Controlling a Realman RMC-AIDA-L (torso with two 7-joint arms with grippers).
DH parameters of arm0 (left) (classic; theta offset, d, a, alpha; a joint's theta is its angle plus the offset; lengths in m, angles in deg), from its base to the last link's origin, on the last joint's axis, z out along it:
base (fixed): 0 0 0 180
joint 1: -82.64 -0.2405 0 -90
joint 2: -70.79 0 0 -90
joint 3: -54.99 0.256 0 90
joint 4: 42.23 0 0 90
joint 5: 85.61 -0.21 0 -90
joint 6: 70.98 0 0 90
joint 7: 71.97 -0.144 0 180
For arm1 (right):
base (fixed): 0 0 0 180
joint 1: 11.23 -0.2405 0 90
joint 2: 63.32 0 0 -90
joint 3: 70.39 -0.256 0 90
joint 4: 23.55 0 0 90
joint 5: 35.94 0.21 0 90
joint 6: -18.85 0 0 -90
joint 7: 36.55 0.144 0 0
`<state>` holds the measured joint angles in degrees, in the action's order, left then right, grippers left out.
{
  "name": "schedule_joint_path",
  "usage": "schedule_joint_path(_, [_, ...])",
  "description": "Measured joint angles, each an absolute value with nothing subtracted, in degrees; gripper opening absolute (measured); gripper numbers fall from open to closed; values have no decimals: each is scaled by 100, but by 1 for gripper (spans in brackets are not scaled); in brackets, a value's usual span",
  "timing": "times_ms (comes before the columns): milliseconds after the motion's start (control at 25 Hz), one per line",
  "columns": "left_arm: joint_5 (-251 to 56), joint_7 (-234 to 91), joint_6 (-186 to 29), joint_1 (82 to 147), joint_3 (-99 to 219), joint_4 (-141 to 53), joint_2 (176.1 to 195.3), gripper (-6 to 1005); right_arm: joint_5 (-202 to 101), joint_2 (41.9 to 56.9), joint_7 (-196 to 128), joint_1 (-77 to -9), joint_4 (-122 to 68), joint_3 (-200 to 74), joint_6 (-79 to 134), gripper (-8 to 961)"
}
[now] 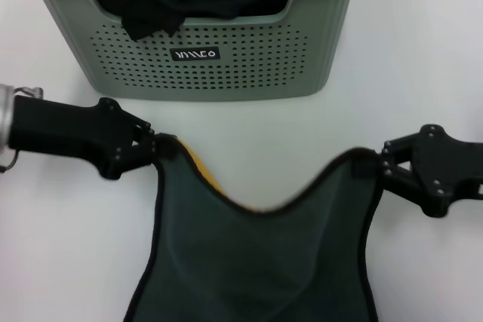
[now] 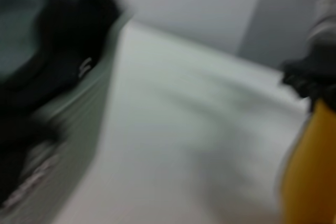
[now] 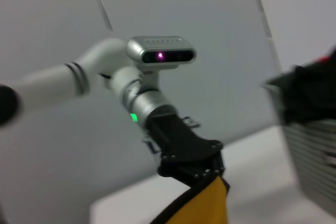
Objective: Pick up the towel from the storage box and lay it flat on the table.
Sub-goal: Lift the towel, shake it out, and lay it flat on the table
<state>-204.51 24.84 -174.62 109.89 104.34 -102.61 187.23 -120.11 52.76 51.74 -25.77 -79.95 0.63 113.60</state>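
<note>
White table (image 1: pixel 68 262), both grippers pinching towel (image 1: pixel 256 262) corners (yellow reverse clearest wrist-side)

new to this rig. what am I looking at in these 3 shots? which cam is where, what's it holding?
It's a two-armed robot. The head camera looks down at a white table. The left claw and right claw each pinch a top corner of a dark green towel, holding it up so it sags between them and shows a strip of its yellow back.

Behind it stands a green perforated storage box with black fabric still inside.

The other two pictures come from cameras on the wrists. The right wrist camera looks across at the left arm gripping its yellow-backed corner; the left wrist one is blurred, showing the box and table.
</note>
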Motion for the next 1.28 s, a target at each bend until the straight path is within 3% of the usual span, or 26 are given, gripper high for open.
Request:
schedule_joint_path(320, [-21212, 2552, -16278, 11320, 10405, -9784, 18732, 111, -12032, 5260, 4924, -2678, -7873, 249, 10086, 2])
schedule_joint_path(800, [-21858, 2940, -15169, 11715, 10401, -9174, 18677, 134, -12047, 5259, 4761, -3723, -6803, 340, 8887, 5])
schedule_joint_path(1280, [-21739, 2986, -14871, 11723, 10330, -9165, 18706, 156, -12085, 5250, 4793, -3779, -6698, 407, 8870, 8])
